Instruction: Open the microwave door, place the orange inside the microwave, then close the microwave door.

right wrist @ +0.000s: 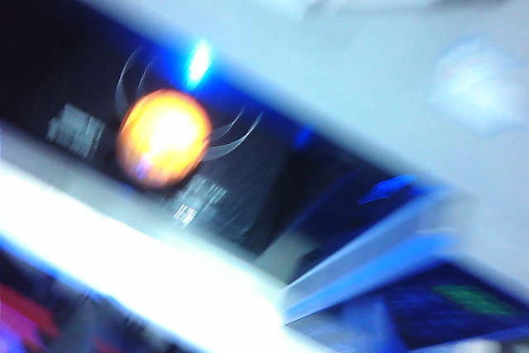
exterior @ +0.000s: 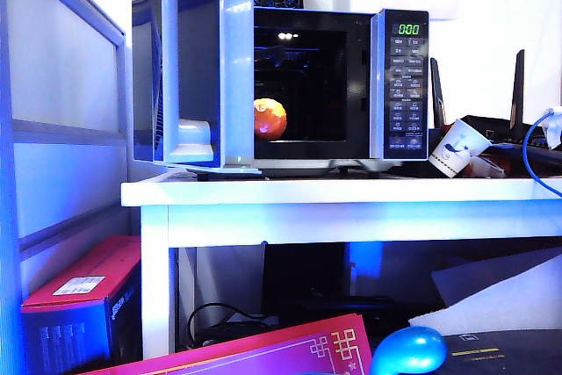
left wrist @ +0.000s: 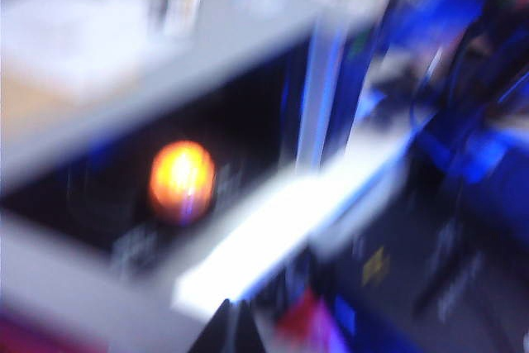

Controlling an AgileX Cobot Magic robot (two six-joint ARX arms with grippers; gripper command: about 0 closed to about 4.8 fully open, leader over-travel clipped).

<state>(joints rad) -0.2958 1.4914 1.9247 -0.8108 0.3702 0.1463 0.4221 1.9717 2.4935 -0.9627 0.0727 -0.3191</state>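
White table (exterior: 351, 192); only exterior view shows paper cup (exterior: 457, 150).

- microwave (exterior: 299, 85) on white table (exterior: 351, 192), microwave door (exterior: 189, 59) swung wide open to the left
- orange (exterior: 270, 118) inside cavity, left side
- tilted paper cup (exterior: 458, 148) just right of button panel
- left gripper's fingertips in sight

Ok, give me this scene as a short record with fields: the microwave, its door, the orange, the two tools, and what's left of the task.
microwave: on the white table, display lit green
microwave door: swung wide open to the left in the exterior view
orange: inside the cavity, near its left side
paper cup: tipped, beside the microwave's control panel
left tool: fingertips visible; its wrist view is blurred
right tool: not visible; its wrist view is blurred
task left: close the door
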